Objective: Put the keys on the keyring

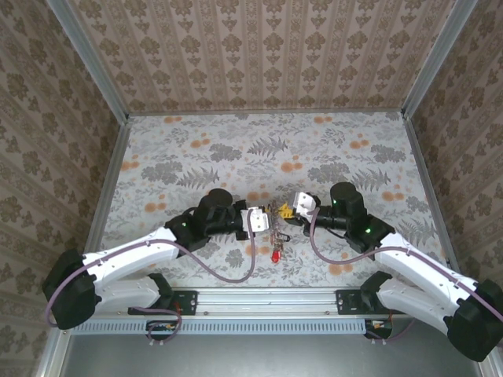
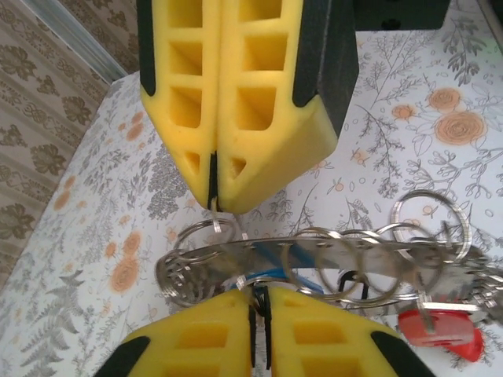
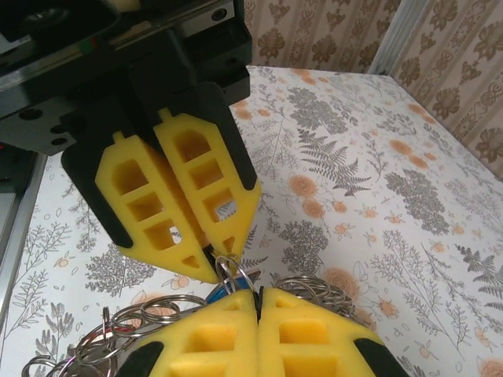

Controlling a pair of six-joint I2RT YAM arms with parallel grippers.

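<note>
Fingers, left: almost together, thin slit, apparently nipping a split ring at the lower edge of a flat metal strip. Right fingers: closed on the thin keyring. Keys trail off the strip, mid-desk. Judgement: keyring is light, stiff, slippery wire; grip its rim, clear of the split.

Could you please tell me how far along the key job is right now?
Done: several rings already hang on the metal strip, a red key among them. In hand: the left claw and the right claw are both shut, each pinching one of the rings. Left: whether more keys need threading is not clear here.
</note>
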